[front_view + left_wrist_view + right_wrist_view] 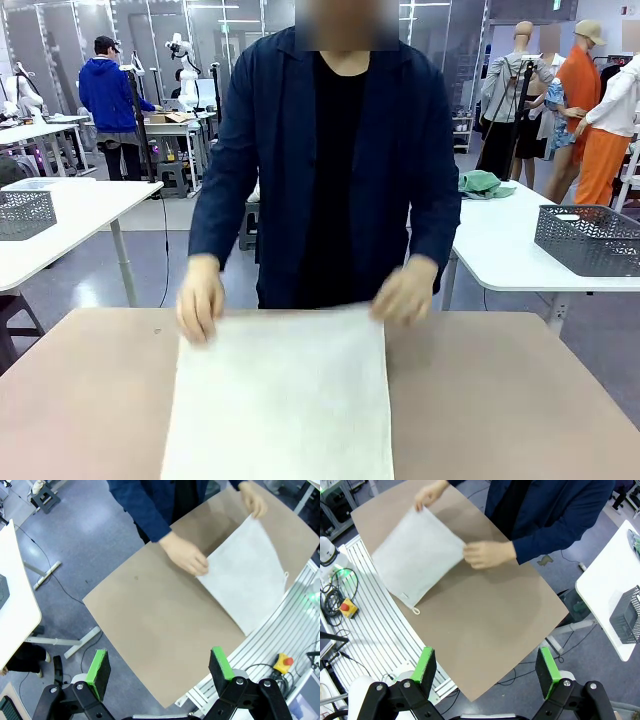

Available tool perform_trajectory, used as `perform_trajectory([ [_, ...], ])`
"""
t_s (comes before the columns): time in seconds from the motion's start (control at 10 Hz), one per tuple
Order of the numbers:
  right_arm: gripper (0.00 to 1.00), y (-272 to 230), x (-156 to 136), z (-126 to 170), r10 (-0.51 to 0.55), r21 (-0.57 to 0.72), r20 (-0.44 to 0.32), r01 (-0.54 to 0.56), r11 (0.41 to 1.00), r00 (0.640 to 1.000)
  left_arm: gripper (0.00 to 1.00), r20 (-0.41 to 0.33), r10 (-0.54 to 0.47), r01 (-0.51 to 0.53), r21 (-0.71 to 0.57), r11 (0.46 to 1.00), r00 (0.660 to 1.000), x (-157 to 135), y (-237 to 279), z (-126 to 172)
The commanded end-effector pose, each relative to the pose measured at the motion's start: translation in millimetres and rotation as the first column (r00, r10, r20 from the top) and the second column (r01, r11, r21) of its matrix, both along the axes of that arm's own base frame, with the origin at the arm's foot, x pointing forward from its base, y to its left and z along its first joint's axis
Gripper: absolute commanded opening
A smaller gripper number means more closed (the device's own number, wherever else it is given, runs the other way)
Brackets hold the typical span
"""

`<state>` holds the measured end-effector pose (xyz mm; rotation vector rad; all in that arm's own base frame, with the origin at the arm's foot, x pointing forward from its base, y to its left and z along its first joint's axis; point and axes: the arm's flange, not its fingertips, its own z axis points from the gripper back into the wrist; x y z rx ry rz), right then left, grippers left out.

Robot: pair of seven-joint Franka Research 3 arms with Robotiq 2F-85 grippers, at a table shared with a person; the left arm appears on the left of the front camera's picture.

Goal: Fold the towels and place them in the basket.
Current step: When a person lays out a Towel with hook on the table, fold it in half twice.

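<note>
A cream-white towel (285, 400) is being spread over the brown table (90, 400), reaching from its far side to the near edge. A person across the table holds up each far corner. The towel (417, 555) has a small loop at a near corner. My left gripper (159, 662) hangs open high above the table's left end, well away from the towel (250, 580). My right gripper (486, 660) hangs open above the right end, also empty. A crumpled green towel (482, 183) and the dark grey basket (590, 240) sit on a white table at the right.
A paler grey lattice basket (25, 213) stands on another white table at the left. Along the table's near edge, on my side, run aluminium rails (375, 635) with a yellow box with a red button (345, 607) and cables. The basket (626, 622) sits near its table's edge.
</note>
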<state>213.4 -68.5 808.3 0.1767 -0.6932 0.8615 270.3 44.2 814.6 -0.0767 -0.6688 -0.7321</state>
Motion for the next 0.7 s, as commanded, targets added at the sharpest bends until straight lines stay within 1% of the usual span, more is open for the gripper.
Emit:
perform_trajectory([
  [0.0, 1.0, 0.6, 0.0, 0.9, 0.003, 0.006, 0.004, -0.003, 1.0, 1.0, 1.0, 0.002, -0.001, 0.001, 0.0, 1.0, 1.0, 0.4, -0.7, -0.6],
  [0.6, 1.0, 0.6, 0.0, 0.9, 0.003, 0.006, 0.004, -0.003, 1.0, 1.0, 1.0, 0.002, -0.001, 0.001, 0.0, 1.0, 1.0, 0.4, -0.7, -0.6],
])
